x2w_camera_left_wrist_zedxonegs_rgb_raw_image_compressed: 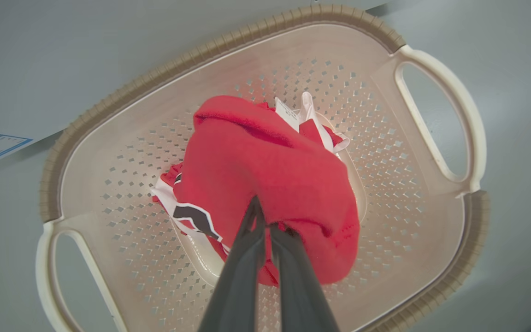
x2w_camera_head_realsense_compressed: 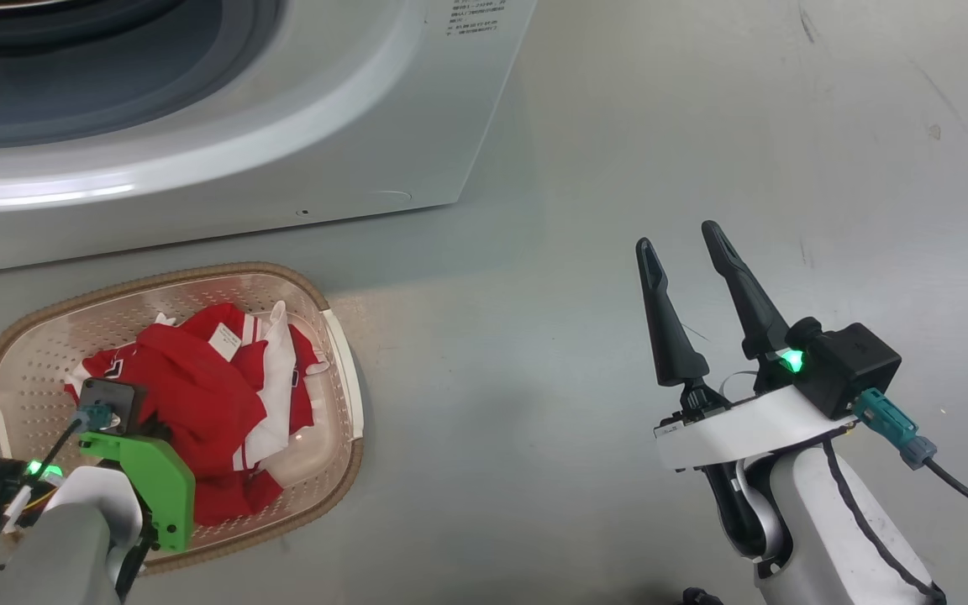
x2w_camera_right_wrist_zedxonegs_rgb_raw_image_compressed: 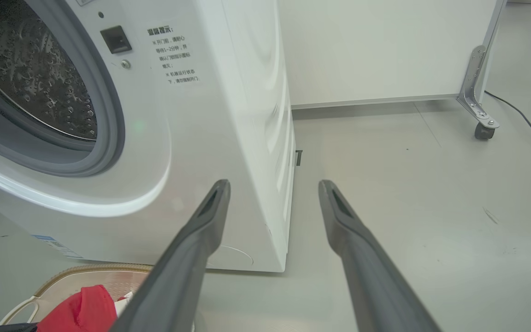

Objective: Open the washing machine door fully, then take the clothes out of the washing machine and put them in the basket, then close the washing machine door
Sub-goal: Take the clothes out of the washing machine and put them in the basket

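Grey floor (x2w_camera_head_realsense_compressed: 618,126): basket (x2w_camera_head_realsense_compressed: 198,277) lies lengthwise along washing machine (x2w_camera_head_realsense_compressed: 282,168), left hand (x2w_camera_left_wrist_zedxonegs_rgb_raw_image_compressed: 263,214) pinching clothes (x2w_camera_left_wrist_zedxonegs_rgb_raw_image_compressed: 270,157), right hand (x2w_camera_head_realsense_compressed: 677,235) spread.

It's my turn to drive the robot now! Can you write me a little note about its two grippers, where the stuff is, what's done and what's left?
Left gripper: fingers shut on the red clothes, over the basket.
Right gripper: open, empty, above the floor beside the washing machine.
Clothes: heaped in the basket, which sits on the floor in front of the washing machine.
Done: the opening stands uncovered; the part of the drum in view looks empty.
Left: let go of the clothes, check the drum, close the door.
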Robot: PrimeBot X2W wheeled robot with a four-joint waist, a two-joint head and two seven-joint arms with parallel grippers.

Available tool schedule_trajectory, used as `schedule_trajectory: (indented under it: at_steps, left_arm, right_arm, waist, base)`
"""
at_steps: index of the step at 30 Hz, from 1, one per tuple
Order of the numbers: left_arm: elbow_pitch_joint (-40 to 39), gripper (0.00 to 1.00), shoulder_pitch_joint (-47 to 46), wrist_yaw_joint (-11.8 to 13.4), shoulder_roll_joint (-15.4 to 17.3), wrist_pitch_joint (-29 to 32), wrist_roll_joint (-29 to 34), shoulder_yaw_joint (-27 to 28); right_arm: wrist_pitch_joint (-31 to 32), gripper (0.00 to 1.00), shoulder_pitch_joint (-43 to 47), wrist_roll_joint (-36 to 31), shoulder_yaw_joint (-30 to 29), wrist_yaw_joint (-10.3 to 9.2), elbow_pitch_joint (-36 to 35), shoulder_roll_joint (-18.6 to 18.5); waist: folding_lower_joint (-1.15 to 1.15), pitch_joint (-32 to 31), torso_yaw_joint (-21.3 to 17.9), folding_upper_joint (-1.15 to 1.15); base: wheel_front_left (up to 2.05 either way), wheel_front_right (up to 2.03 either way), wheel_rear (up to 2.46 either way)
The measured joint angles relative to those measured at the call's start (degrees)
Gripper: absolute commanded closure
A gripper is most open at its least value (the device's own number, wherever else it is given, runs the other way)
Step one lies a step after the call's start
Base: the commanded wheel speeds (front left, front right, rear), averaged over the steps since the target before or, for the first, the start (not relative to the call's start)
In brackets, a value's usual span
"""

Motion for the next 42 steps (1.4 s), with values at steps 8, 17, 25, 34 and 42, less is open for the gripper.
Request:
schedule_trajectory:
  at_steps: [8,17,25,34,42]
  left_arm:
    - [3.9,1.0,0.94,-0.24,-0.9,0.51,-0.77,-0.43]
    - [6.32,0.0,1.78,-0.38,-1.23,0.54,-3.6,0.21]
    - [6.94,0.0,1.12,-0.4,-1.32,-1.02,-3.6,-0.05]
    - [6.06,0.0,0.87,-0.4,-1.74,-6.05,-3.79,-0.51]
    - [1.77,0.0,-0.61,-0.4,-3.9,-12.21,-5.21,-0.32]
  right_arm:
    - [0.0,0.0,0.04,-0.15,0.15,0.0,-0.07,-0.01]
    - [0.0,0.0,0.04,-0.32,0.13,0.0,-0.08,0.0]
    - [0.0,0.0,0.03,-0.32,-0.52,0.01,0.13,0.0]
    - [0.0,0.0,0.04,-0.31,-1.56,0.6,1.35,-0.01]
    - [0.0,0.0,2.05,-0.4,-3.8,0.97,2.55,-0.02]
  waist:
    - [0.0,0.63,-0.49,0.0]
    - [0.0,1.17,-1.03,0.0]
    - [0.0,0.05,-0.33,0.0]
    - [0.0,-3.33,1.06,0.0]
    - [0.0,-7.24,3.51,0.0]
  base:
    - [0.0,0.0,0.0]
    - [0.0,0.0,0.0]
    - [0.0,0.0,0.0]
    - [0.0,0.0,0.0]
    - [0.0,0.0,0.0]
